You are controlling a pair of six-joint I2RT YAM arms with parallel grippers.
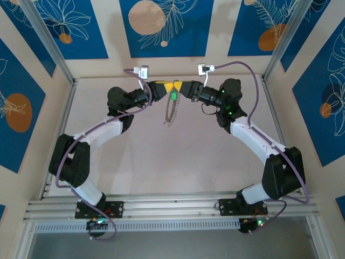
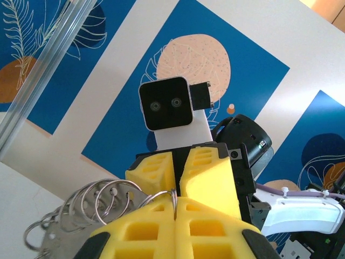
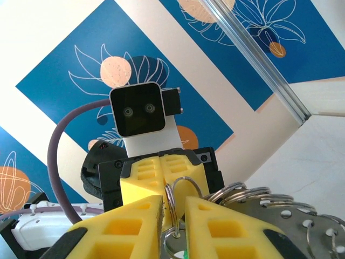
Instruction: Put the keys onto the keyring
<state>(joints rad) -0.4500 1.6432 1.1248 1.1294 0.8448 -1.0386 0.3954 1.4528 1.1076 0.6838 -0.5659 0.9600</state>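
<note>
Top external view: your two arms meet over the far middle of the table, tip to tip, with the work held up in the air.
Left side: your left gripper is clenched on one ring of the keyring. In the left wrist view that ring pokes out of the seam where its jaws press together.
Right side: your right gripper has its jaws close on both sides of the same ring, but it is still closing and not grasping it yet.
Key spot: the green key hangs just under the two tips, at the top of the chain. I cannot tell if it is already threaded on.
Why held so: once the right gripper closes too, two grips on one small ring will let you twist or pull it open a little, likely so the key can slide on. Holding it up lets the loose loops drop out of the way.
Loose part: the other rings dangle down. In both wrist views they bunch just beside the jaws.
Open room: there is lots of bare table below and toward you.
Tight spots: the back wall is near behind the tips, and the tips touch each other, so you cannot push closer.
</note>
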